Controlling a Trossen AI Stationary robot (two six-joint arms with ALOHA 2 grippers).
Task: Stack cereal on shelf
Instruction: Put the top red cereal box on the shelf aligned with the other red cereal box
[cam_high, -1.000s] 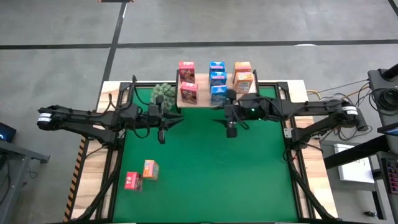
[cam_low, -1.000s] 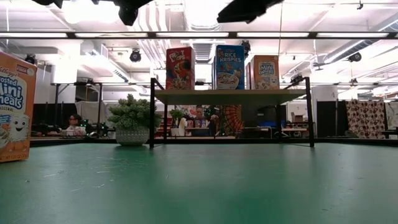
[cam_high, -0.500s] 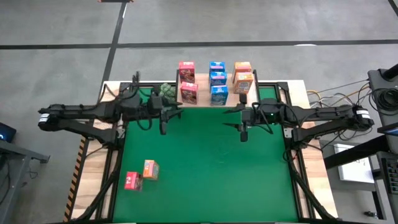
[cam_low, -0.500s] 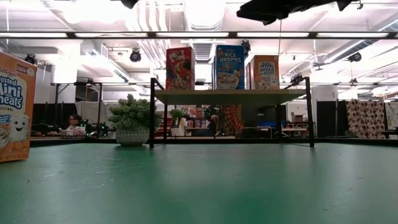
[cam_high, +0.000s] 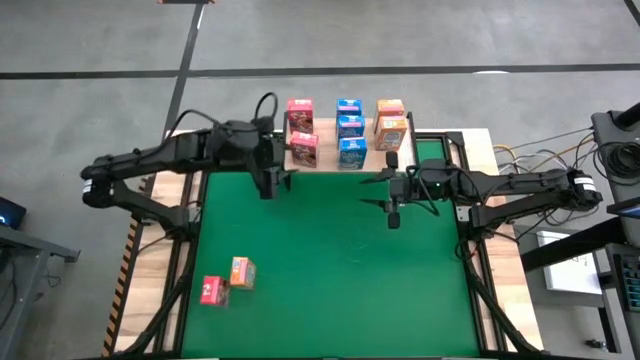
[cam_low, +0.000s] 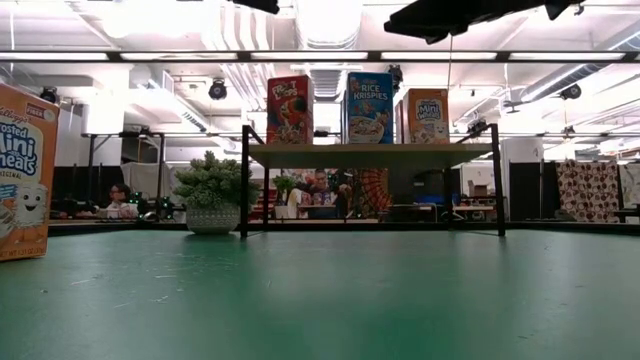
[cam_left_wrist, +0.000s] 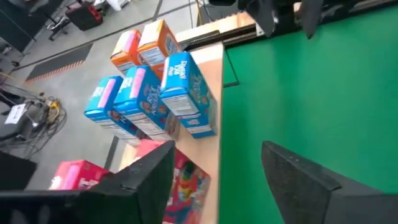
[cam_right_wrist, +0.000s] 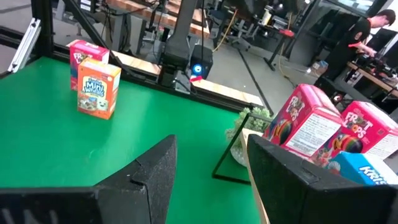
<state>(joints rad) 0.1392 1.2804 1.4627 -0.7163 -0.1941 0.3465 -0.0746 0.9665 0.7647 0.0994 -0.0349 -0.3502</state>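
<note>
Left gripper (cam_high: 268, 187) hanging over the far left part of the green mat (cam_high: 330, 270), fingers (cam_left_wrist: 292, 180) spread wide with nothing between them, touching nothing. Just beyond it, the shelf (cam_high: 345, 158) with seven cereal boxes on top: two pink-red boxes (cam_high: 301, 132) nearest, in a column straight ahead; three blue boxes (cam_high: 349, 130) past those toward the other arm; two orange boxes (cam_high: 390, 122) farthest along the board. Hidden beneath the arm in the overhead view, the green plant ball (cam_low: 213, 190) visible from table height and from the right wrist, standing just beside the shelf's left leg.

Right gripper (cam_high: 393, 214) poised over the far right part of the mat, jaws likewise wide apart, empty and clear of everything; fingers (cam_right_wrist: 155, 171) framing bare green surface. Ahead of it and to its far side, the shelf's right end with the orange pair closest. Well apart from both grippers, at the near left corner of the mat, two more boxes side by side: an orange box (cam_high: 242, 272) standing upright and a pink-red box (cam_high: 211, 290) touching or almost touching it, exact contact impossible to judge. People (cam_right_wrist: 367, 31) visible in the room beyond the table.
</note>
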